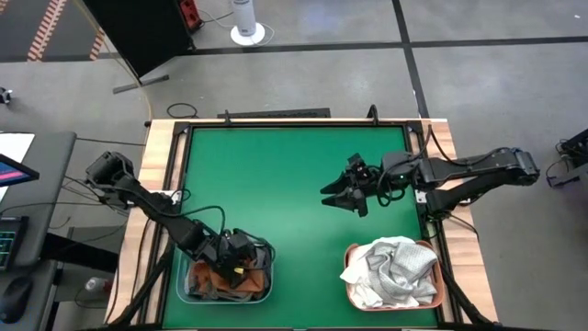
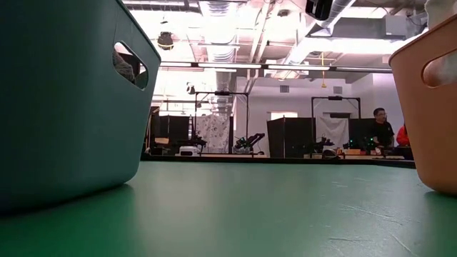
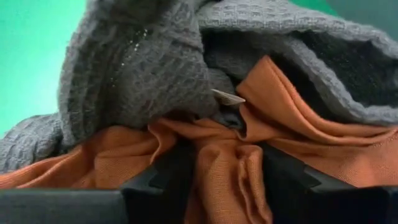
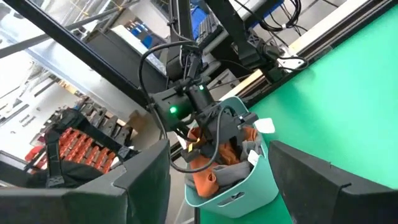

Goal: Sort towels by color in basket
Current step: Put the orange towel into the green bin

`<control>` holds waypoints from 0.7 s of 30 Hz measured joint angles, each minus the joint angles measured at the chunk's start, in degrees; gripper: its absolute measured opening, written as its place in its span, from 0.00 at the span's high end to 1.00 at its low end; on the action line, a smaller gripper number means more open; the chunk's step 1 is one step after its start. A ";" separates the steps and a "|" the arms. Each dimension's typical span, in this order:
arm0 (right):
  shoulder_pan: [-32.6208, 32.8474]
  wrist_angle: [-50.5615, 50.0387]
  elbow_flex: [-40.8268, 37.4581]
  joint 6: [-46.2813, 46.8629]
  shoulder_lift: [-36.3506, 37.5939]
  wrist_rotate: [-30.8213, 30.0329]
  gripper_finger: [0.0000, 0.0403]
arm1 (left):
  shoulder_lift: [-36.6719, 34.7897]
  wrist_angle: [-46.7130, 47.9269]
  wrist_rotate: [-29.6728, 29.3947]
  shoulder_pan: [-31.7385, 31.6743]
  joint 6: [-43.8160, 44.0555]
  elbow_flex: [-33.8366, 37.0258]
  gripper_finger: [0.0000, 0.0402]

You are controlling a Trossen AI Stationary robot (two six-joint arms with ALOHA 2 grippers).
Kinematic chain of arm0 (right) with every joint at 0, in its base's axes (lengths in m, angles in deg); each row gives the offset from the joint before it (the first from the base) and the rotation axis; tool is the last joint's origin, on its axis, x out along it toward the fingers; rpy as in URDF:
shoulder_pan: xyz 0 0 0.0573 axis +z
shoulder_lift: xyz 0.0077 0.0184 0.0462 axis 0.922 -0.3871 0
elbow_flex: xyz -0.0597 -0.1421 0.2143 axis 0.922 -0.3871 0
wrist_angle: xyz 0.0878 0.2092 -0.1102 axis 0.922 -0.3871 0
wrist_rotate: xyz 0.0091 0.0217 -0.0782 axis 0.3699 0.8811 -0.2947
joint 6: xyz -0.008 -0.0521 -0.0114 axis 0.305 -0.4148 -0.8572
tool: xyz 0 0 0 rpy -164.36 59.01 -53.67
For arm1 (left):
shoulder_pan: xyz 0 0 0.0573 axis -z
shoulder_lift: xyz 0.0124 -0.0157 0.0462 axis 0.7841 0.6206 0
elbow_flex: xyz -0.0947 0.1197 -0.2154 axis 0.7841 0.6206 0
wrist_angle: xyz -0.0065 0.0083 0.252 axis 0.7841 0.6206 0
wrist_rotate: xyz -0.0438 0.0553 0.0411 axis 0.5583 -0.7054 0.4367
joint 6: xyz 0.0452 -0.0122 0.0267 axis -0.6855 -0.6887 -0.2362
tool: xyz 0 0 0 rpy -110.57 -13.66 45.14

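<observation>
My left gripper (image 1: 237, 260) reaches down into the teal basket (image 1: 188, 292) at the table's near left and is shut on a rust orange towel (image 3: 224, 177). Dark grey towels (image 3: 143, 68) lie bunched under and around the orange one in that basket. My right gripper (image 1: 340, 197) hangs open above the bare green table, right of centre, touching nothing. White and light grey towels (image 1: 390, 267) are heaped in the orange basket (image 1: 439, 292) at the near right. In the low view, both baskets hide most of their towels. My left gripper pinches a gathered fold of the rust orange towel (image 3: 221, 155) between its two fingers (image 3: 165, 183), coming from above into the basket. The fold bunches up between them. The rest of the towel lies slack in the basket mostly on top of the dark grey cloth.
The green mat (image 1: 276, 175) lies open between the two baskets and toward the far edge. A raised dark frame (image 1: 294, 122) runs along the table's far side. In the low view, the teal basket (image 2: 64, 100) and orange basket (image 2: 435, 107) flank the picture. People sit far off in the room.
</observation>
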 joint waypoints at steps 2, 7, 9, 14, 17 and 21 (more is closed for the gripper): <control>0.02 -0.02 0.00 0.00 0.00 0.00 0.27 | -0.22 0.50 1.51 -0.23 -0.48 -0.21 0.60; 0.04 -0.09 0.00 -0.08 0.00 0.00 0.27 | -3.09 1.64 3.64 -0.27 -6.19 -4.32 0.60; 0.04 -0.18 0.00 -0.41 0.00 0.00 0.27 | -4.99 2.25 3.98 -0.23 -9.85 -6.67 0.60; 0.04 -0.27 0.00 -1.09 0.00 -0.07 0.27 | -9.62 1.50 3.96 0.17 -16.75 -12.47 0.60; 0.04 -0.88 0.00 -1.09 0.00 -0.07 0.27 | -11.99 2.57 1.82 0.27 -18.86 -14.16 0.60; 0.06 -0.90 0.00 -1.07 0.00 -0.08 0.27 | -13.46 11.39 -6.55 1.20 -15.94 -14.20 0.60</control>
